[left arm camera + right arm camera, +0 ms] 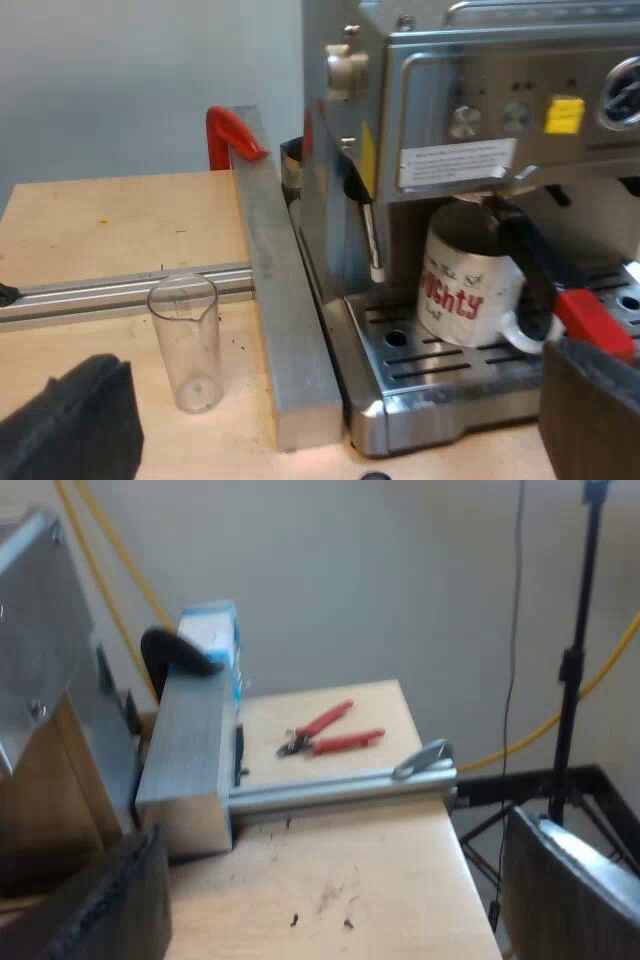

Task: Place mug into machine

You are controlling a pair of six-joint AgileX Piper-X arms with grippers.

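Note:
A white mug [468, 290] with red lettering stands on the drip tray [420, 365] of the steel espresso machine [480, 120], under the brew head. The holder's dark handle, ending in red [592, 320], juts from the machine's front just beside the mug's handle. My left gripper [335, 415] is open, level with the tray's front edge and apart from the mug, its fingers [70, 420] spread wide with nothing held. My right gripper [335, 900] is open over bare wooden tabletop, beside the machine's steel side wall [40, 630].
A clear measuring glass [185, 345] stands on the wood near a thick metal bar [285, 310] that runs along the machine. A red clamp [230, 135] sits at that bar's far end. Red-handled pliers [325, 735], a blue-white box [215, 640] and a tripod [575, 680] lie beyond my right gripper.

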